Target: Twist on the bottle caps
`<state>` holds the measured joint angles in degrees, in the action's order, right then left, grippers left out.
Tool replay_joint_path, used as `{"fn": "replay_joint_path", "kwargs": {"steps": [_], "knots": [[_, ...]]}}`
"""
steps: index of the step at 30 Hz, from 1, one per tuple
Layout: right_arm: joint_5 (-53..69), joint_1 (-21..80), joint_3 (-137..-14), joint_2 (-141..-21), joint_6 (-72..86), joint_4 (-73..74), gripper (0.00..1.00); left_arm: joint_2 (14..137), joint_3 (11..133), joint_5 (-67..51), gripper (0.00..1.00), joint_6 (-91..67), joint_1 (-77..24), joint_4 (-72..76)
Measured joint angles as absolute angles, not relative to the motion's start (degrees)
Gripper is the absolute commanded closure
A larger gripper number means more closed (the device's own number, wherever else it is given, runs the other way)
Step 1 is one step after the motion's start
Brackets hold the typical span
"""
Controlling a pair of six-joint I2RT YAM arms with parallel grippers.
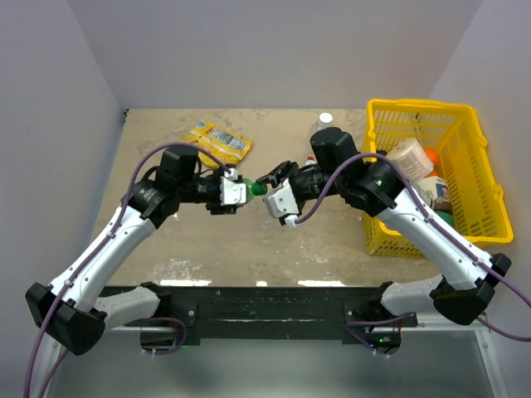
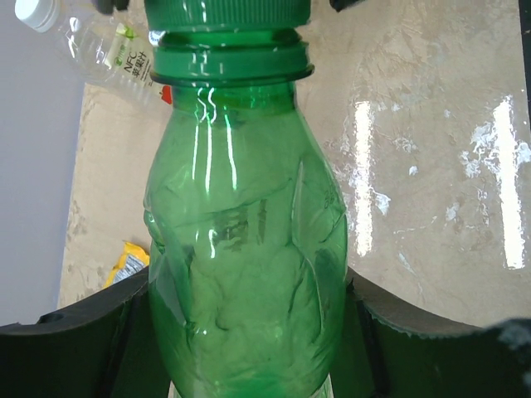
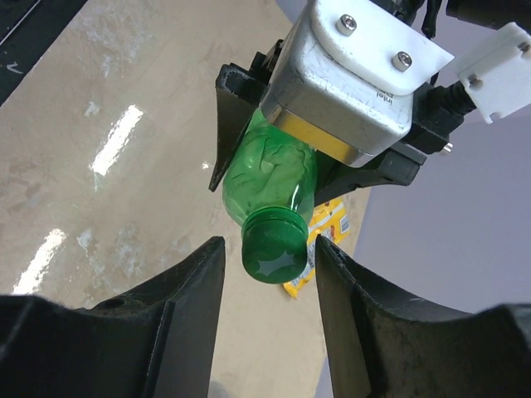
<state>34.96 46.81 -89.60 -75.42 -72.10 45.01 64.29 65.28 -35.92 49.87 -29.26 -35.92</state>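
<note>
A mottled beige worktop with a glossy, glare-streaked surface carries everything. In the upper left of centre lies one crinkled yellow snack packet. Just in front of it the left claw is clamped tight on the one green bottle, a translucent, dimpled plastic body held sideways above the worktop with its neck pointing right. One dark green ribbed cap sits on that neck; how far it is screwed down cannot be told. The right claw faces it from the right, its two black fingers parted on either side of the cap, with a narrow gap showing on each side. Further right, near the back wall, stands one clear bottle wearing one white cap. At the far right is one yellow plastic lattice basket holding several bulkier containers.
</note>
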Motion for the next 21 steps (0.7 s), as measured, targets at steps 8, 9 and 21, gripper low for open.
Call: {"fn": "replay_joint_path", "kwargs": {"steps": [8,9,21], "knots": [[33.71,47.86,-88.68,-75.37,-72.62,42.96,0.7,64.77,65.91,-36.38,1.0,49.91,-29.26,-36.29],[33.56,47.88,-88.62,-75.37,-72.55,42.7,0.77,64.84,65.91,-36.42,1.0,49.93,-29.26,-36.32],[31.77,47.33,-92.18,-79.94,-46.96,36.12,1.0,61.93,61.98,-29.74,1.0,47.75,-28.67,-28.69]]}}
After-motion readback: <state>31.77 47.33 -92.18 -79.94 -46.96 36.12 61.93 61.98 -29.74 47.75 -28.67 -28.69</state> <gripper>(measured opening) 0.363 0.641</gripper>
